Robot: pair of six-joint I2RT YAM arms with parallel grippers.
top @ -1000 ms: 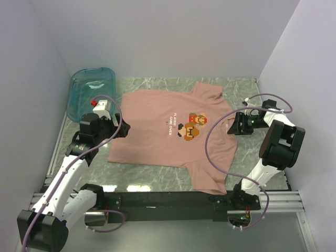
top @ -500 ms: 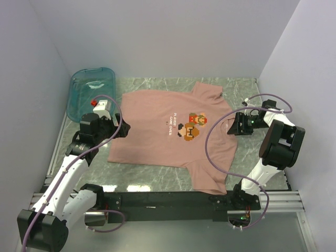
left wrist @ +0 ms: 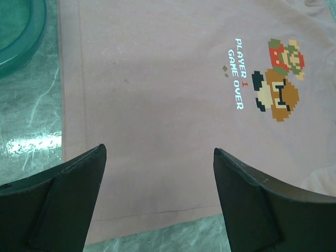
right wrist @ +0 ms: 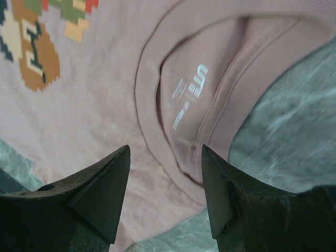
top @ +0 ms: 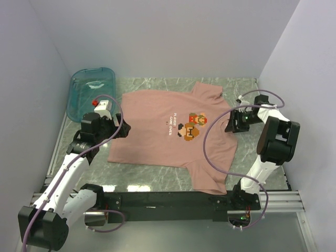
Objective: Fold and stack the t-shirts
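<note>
Top view: the white chest text (top: 171,125) on the dusty-pink short-sleeved cotton t-shirt (top: 152,134) is too small to read. Left wrist view: the upper left corner cuts off the translucent teal plastic bin (left wrist: 21,31). Right wrist view: the upper left corner cuts off the red-brown pixel-art print (right wrist: 32,52); the neck label lettering (right wrist: 189,94) is blurred.
</note>
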